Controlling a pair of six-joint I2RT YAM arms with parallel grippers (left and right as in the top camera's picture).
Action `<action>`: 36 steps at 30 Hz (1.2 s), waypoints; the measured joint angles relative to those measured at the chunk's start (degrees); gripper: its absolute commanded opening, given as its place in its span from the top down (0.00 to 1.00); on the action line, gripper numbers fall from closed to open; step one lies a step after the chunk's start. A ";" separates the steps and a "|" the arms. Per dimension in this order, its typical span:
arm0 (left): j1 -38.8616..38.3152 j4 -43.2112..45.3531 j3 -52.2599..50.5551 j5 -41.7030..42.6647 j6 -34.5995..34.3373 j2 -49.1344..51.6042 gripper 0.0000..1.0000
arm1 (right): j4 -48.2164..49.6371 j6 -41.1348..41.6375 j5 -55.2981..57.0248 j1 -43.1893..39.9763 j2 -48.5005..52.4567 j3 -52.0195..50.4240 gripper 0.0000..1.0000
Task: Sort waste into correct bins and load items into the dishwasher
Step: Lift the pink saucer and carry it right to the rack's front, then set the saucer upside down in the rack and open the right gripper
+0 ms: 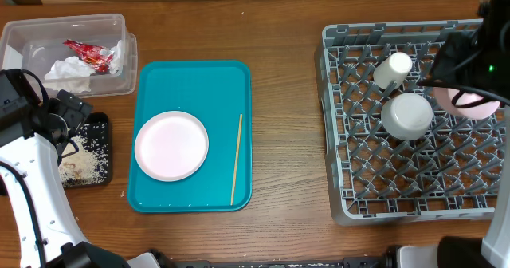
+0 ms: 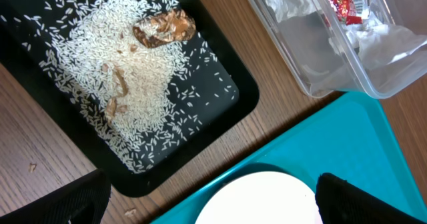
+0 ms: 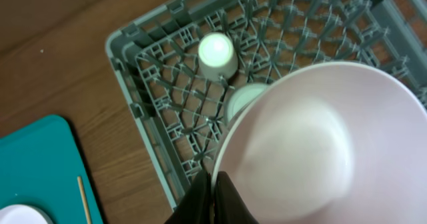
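While the right gripper (image 3: 213,183) pinches the small pink saucer (image 3: 313,144) by its rim over the dish rack (image 3: 175,117), the left gripper (image 2: 207,201) hangs wide open above the black tray (image 2: 243,94). Big pink plate (image 1: 171,146) is on the teal tray (image 1: 191,80).

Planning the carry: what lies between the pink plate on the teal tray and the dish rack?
Overhead view: a wooden chopstick on the teal tray, then bare table up to the dish rack.

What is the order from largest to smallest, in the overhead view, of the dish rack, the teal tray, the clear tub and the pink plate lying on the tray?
Largest to smallest:
1. dish rack, even with its right side cut off by the frame
2. teal tray
3. clear tub
4. pink plate
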 measured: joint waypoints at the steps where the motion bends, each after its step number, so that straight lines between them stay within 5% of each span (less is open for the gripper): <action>1: 0.00 -0.02 0.00 0.00 0.00 0.00 0.00 | 2.82 -0.24 -1.18 -0.83 -1.27 -4.35 0.96; 10: 0.00 0.00 -0.02 -0.02 0.00 0.00 0.00 | 18.03 -9.94 -27.39 -7.96 -6.99 -34.88 0.96; 19: 0.00 0.00 -0.02 -0.02 0.00 0.00 0.00 | 12.07 -26.10 -57.07 -23.47 -8.85 -47.47 0.96; 26: 0.00 0.00 0.00 -0.02 0.00 0.00 0.00 | 8.33 -35.47 -65.48 -33.57 -9.16 -55.47 0.96; 36: 0.00 0.00 0.00 -0.02 0.00 0.00 0.00 | 14.32 -38.10 -68.70 -40.37 -9.25 -63.30 0.96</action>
